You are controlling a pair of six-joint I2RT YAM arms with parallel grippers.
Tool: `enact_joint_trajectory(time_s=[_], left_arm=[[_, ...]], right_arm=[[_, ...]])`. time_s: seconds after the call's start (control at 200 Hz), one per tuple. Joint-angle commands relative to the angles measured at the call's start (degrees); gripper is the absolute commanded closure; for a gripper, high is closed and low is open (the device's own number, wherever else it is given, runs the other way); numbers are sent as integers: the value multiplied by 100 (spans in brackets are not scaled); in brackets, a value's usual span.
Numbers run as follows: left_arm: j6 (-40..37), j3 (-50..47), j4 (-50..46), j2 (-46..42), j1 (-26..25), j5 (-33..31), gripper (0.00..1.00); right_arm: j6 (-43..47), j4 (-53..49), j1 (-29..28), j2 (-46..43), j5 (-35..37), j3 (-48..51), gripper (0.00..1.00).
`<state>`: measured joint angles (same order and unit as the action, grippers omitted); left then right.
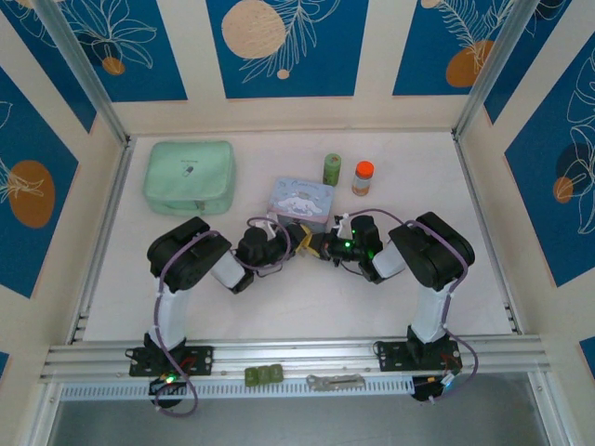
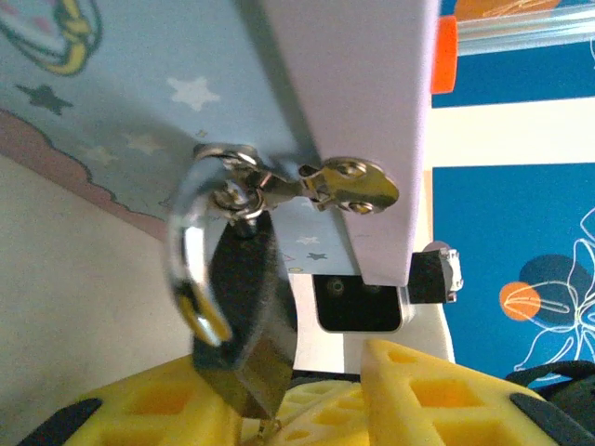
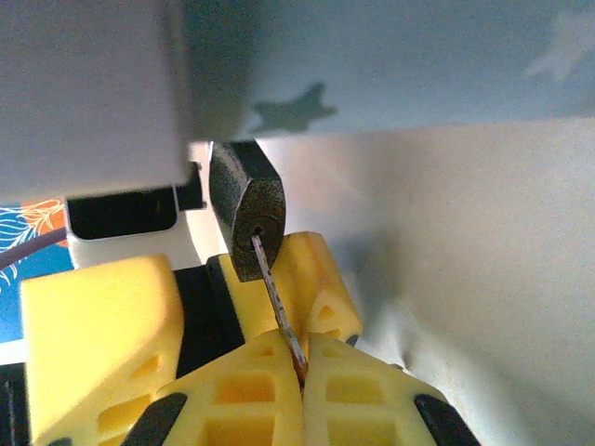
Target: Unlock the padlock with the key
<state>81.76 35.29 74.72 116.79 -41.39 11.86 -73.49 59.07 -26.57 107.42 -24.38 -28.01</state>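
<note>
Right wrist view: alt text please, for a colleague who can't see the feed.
The right gripper pinches the key between its yellow fingertips, and the thin blade reaches up to the keyhole of the dark padlock. The padlock sits just under the pale blue tin, with yellow fingers of the left gripper on either side.

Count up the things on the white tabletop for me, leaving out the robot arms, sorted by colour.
Green: 2, a mint zip case and a small canister
Pale blue: 1, the cartoon tin
Orange-capped: 1, a small bottle
Dark grey: 1, the padlock
Silver: 1, the key
Total: 6
</note>
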Motion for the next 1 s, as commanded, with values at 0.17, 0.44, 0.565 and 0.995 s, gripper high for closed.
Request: enact_joint_trajectory(time_s=[0.17, 0.44, 0.565, 0.995], left_arm=[[-298, -80, -88, -414, -85, -591, 55], [-318, -10, -386, -491, -129, -853, 55], [-279, -92, -405, -528, -167, -765, 55], [-305, -651, -321, -759, -129, -577, 52]], right_arm=[[194, -219, 76, -98, -51, -38, 100], [511, -702, 270, -207, -330, -208, 100], [664, -839, 395, -399, -399, -145, 100], [1556, -1433, 702, -1198, -1750, -2, 100]])
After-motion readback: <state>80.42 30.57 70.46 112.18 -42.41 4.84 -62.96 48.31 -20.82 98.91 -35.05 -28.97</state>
